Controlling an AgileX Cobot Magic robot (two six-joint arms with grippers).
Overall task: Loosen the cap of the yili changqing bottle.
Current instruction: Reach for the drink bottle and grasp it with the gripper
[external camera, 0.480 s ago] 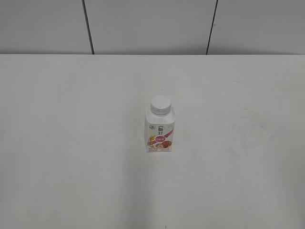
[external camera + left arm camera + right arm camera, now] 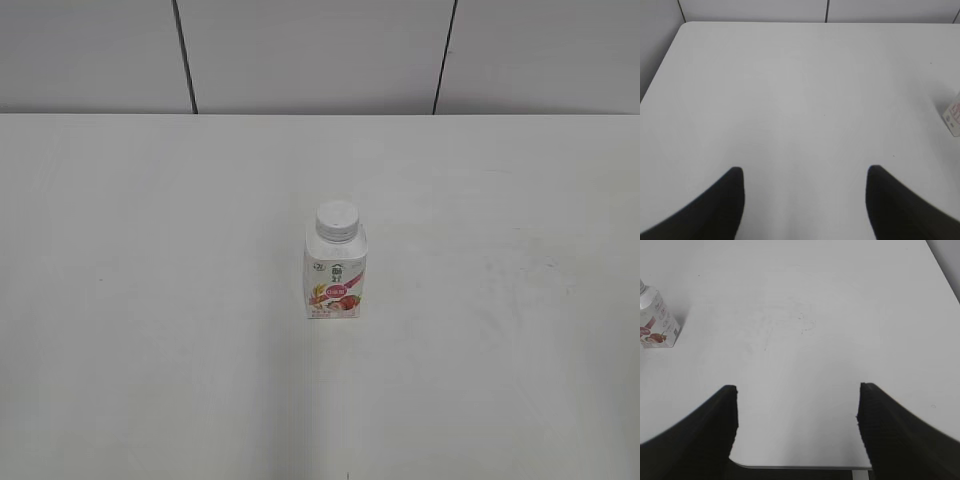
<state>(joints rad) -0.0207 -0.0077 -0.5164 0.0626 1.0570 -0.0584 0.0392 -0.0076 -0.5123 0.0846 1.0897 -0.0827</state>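
Fingers on our left gripper (image 2: 802, 200) and right gripper (image 2: 797, 425) are spread wide, holding nothing. Between them, well apart, the yili changqing bottle (image 2: 335, 275) stands upright, its cap (image 2: 336, 221) on top.

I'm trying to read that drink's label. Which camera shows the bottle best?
The exterior view: the bottle stands whole, cap and label facing the camera. The right wrist view catches only part of it at its left edge; the left wrist view shows just a corner at its right edge.

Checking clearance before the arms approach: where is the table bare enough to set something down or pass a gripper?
Nearly everywhere. The table is bare left and right of the yili changqing bottle, and between it and the back wall. The left gripper and right gripper hang open over bare surface. Nothing is crowded.
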